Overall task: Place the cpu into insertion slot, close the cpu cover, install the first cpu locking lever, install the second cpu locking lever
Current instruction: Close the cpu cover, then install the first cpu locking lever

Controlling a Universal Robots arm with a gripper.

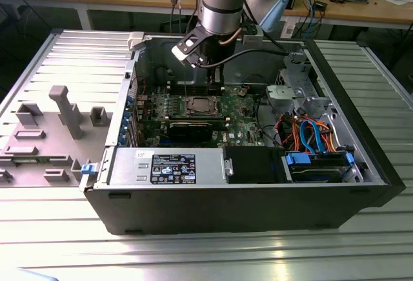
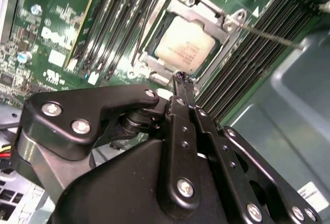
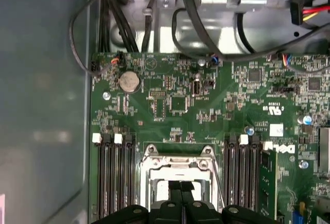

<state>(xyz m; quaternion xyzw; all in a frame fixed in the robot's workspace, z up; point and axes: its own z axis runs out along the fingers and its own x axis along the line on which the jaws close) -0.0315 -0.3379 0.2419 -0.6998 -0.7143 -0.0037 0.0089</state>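
The cpu (image 2: 184, 46) lies flat in the insertion slot, its pale metal top showing through the window of the cpu cover (image 2: 202, 14), which lies down over it. The slot's pin field is hidden under the chip. One thin wire locking lever (image 2: 270, 37) sticks out from the cover's corner over the memory slots, and another (image 2: 145, 32) runs along the opposite side. My gripper (image 2: 181, 78) is shut with nothing in it, its tip just off the socket's edge. In the first wrist view the gripper (image 3: 181, 187) overlaps the cpu (image 3: 157, 183). The exterior view has the gripper (image 1: 216, 79) above the cpu (image 1: 198, 106).
Black memory slots (image 3: 113, 177) flank the socket on both sides. A long black graphics card (image 1: 193, 128), a power supply (image 1: 171, 168) and a drive bay with blue and orange cables (image 1: 316, 142) sit in the open case. A grey fixture (image 1: 64, 110) stands at the exterior view's left.
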